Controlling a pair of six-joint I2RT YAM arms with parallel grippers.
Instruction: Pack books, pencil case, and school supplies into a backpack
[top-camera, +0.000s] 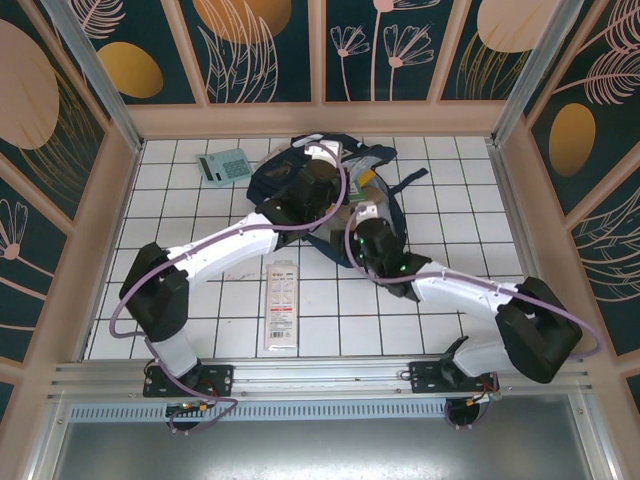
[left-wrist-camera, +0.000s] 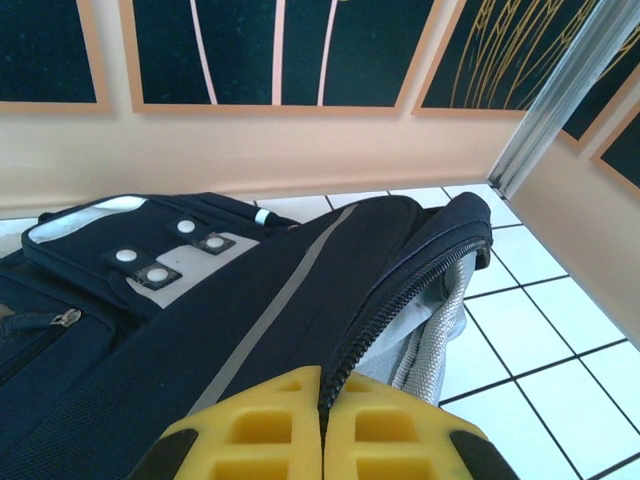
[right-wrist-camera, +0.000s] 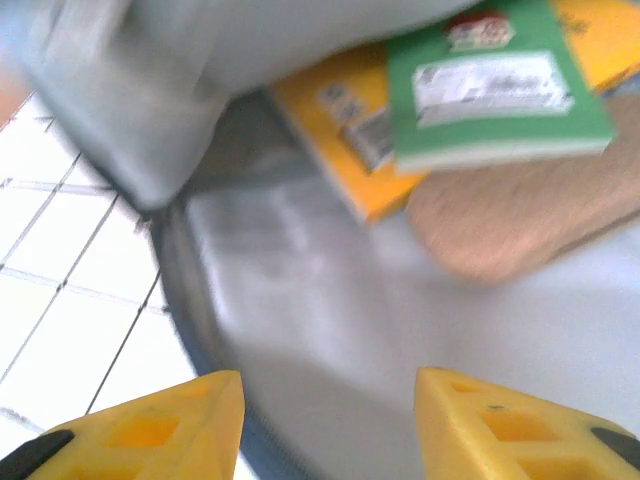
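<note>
The navy backpack (top-camera: 290, 175) lies open at the back middle of the table. My left gripper (left-wrist-camera: 323, 388) is shut on the backpack's (left-wrist-camera: 200, 300) zipper edge, holding the flap up; from above, the left gripper (top-camera: 328, 152) is at the bag's far rim. My right gripper (right-wrist-camera: 328, 380) is open over the grey lining, with nothing between its fingers. Inside lie a small green book (right-wrist-camera: 495, 85) on an orange-yellow book (right-wrist-camera: 335, 125), with the tan pencil case (right-wrist-camera: 520, 215) beside them. The right gripper (top-camera: 358, 212) sits at the bag's mouth.
A teal calculator (top-camera: 225, 165) lies on the white tiles at the back left. A long white-and-red pack (top-camera: 281, 305) lies near the front middle. Tan walls (top-camera: 100, 220) with metal corner posts enclose the table.
</note>
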